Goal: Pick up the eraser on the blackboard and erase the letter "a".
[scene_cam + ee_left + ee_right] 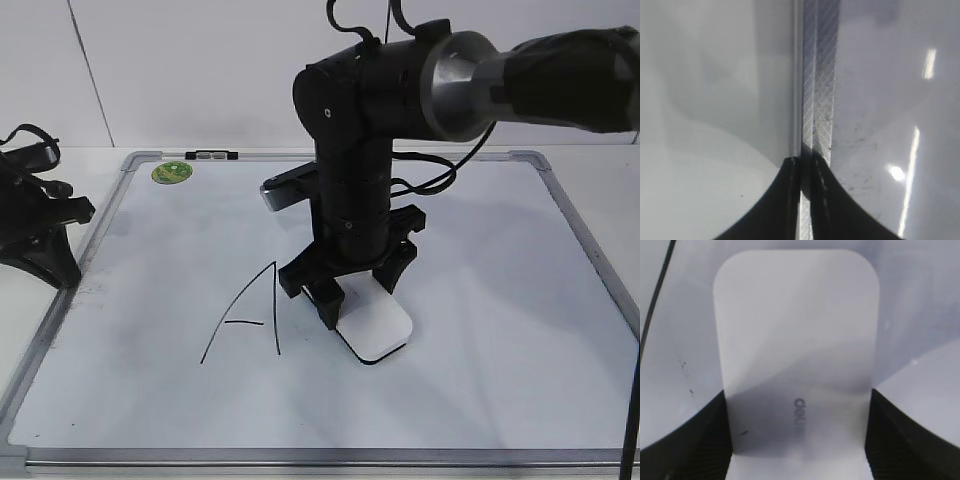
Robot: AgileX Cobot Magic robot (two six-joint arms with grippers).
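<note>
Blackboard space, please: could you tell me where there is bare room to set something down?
On the blackboard, the patch right of the eraser up to the frame is bare, as is the strip below the capital A. The middle is crowded: the right gripper straddles the eraser beside the A.

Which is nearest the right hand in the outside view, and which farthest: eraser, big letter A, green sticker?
1. Eraser, between the right hand's fingers.
2. Big A, just left.
3. Green sticker, at the board's far left corner.
</note>
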